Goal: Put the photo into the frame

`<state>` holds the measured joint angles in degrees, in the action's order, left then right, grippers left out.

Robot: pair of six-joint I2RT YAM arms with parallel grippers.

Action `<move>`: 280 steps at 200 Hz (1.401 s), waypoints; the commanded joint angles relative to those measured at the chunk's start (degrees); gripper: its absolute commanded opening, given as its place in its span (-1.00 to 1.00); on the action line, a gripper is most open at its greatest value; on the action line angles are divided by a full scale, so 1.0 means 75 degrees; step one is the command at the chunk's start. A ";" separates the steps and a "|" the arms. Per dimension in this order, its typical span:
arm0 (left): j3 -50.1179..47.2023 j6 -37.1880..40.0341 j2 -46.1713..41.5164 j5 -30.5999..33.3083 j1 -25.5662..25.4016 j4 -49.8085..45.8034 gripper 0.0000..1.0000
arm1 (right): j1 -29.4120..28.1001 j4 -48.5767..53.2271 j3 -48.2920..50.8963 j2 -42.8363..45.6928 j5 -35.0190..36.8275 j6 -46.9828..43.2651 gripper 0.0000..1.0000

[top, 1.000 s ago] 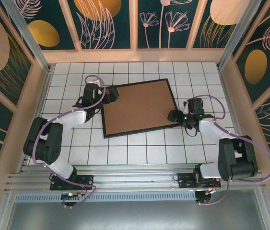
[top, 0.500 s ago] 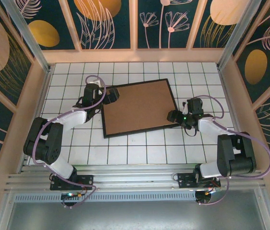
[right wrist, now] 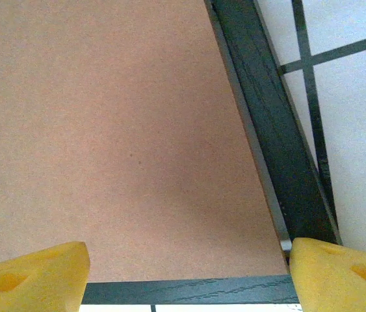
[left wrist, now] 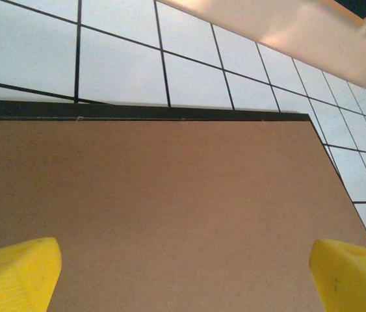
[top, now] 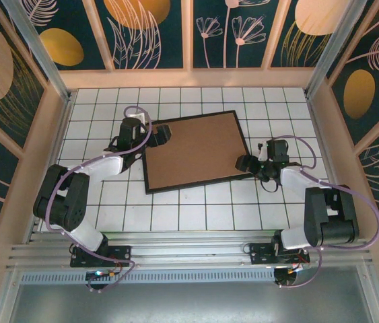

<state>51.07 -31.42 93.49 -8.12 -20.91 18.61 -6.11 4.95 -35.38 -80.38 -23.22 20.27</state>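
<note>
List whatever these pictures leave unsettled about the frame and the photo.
- Photo: whether it lies under the backing board cannot be told; in the top view the board covers the frame's whole opening.
- Frame corner, right wrist view: the yellow right fingertip covers it, so contact cannot be judged.
- Board's near edge, left wrist view: cut off by the picture's bottom edge.

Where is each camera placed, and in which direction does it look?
Top external: high behind the robot, looking down on the table, the frame and its backing board; left arm, right arm, left gripper, right gripper.
Left wrist: low over the board, looking across it toward a wall; yellow fingertips.
Right wrist: close above a frame corner; yellow fingertips.
Shared: all see board and black rim.
</note>
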 commanded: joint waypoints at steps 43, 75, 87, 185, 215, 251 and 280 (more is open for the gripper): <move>-0.0047 0.0878 0.0061 -0.0229 -0.0516 0.0685 0.91 | 0.0236 -0.0489 0.0292 0.0652 -0.1123 -0.0020 0.57; 0.0026 0.1529 0.0181 0.0052 -0.1019 0.0855 0.89 | 0.0352 -0.0622 0.0334 0.0831 -0.1542 0.0157 0.54; 0.0089 0.1872 0.0256 0.0163 -0.1235 0.0863 0.88 | 0.0399 -0.0713 0.0368 0.0892 -0.1728 0.0273 0.54; -0.0094 0.5569 0.0398 0.0286 -0.3158 0.1365 0.91 | 0.0566 -0.1260 0.0287 0.1503 -0.2663 0.1539 0.46; -0.0243 0.6426 0.0412 0.0664 -0.3698 0.1475 0.95 | 0.0558 -0.1455 0.0282 0.1613 -0.2864 0.1835 0.44; -0.0219 0.7081 0.0580 0.1482 -0.4138 0.1697 0.95 | 0.0553 -0.1641 0.0287 0.1779 -0.3029 0.2084 0.43; -0.0060 0.7617 0.1138 0.2306 -0.4454 0.1868 0.94 | 0.0525 -0.1683 0.0275 0.1920 -0.3080 0.2178 0.42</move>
<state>49.71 19.92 98.96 2.28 -52.82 30.04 -1.96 -4.16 -32.82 -68.14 -43.59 35.11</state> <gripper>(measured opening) 0.973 0.712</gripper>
